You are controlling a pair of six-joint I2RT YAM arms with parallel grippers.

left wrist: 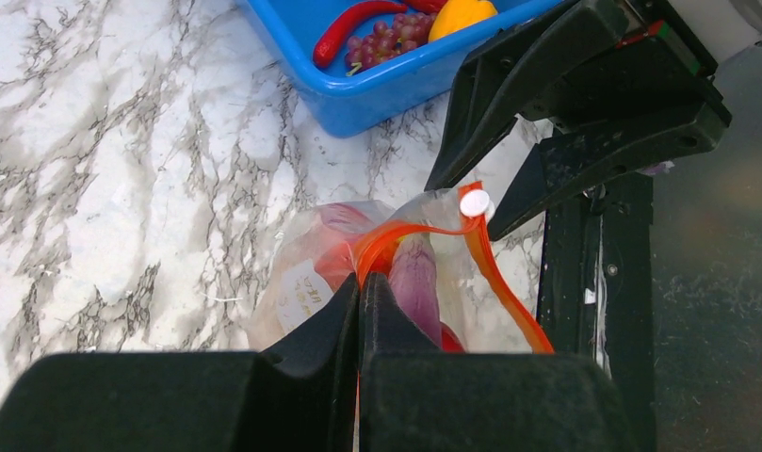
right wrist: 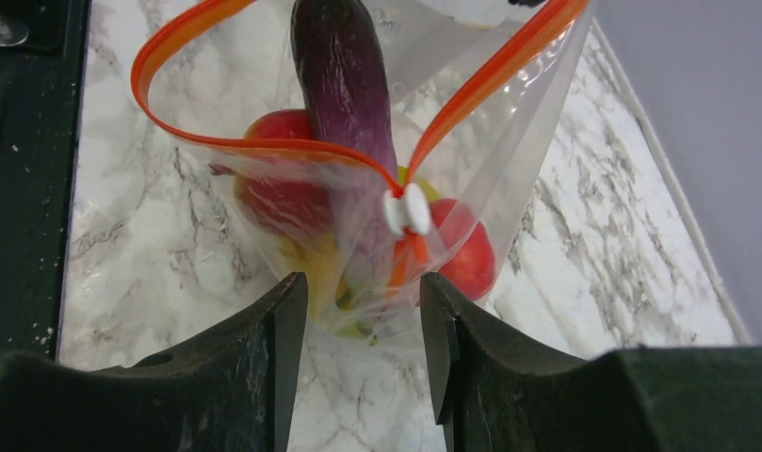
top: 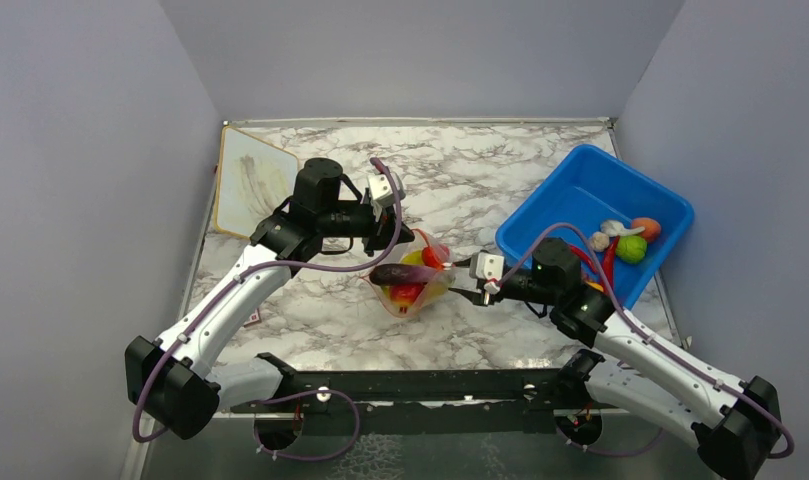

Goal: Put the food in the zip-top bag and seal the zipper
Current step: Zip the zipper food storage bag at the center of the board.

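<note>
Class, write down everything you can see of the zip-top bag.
The zip-top bag is clear, crinkly plastic, resting on the table with its mouth open. Its orange zipper carries a white slider. A purple eggplant pokes out; red fruits lie inside. The left gripper pinches the zipper; the right gripper stands open near the slider.

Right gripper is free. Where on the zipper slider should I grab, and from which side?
I'd pinch the white slider across its two lobes, coming straight in from the right arm's side. It sits at the mouth's end facing the open right gripper, while the left gripper pins the orange strip opposite. The eggplant pokes out of the mouth.
</note>
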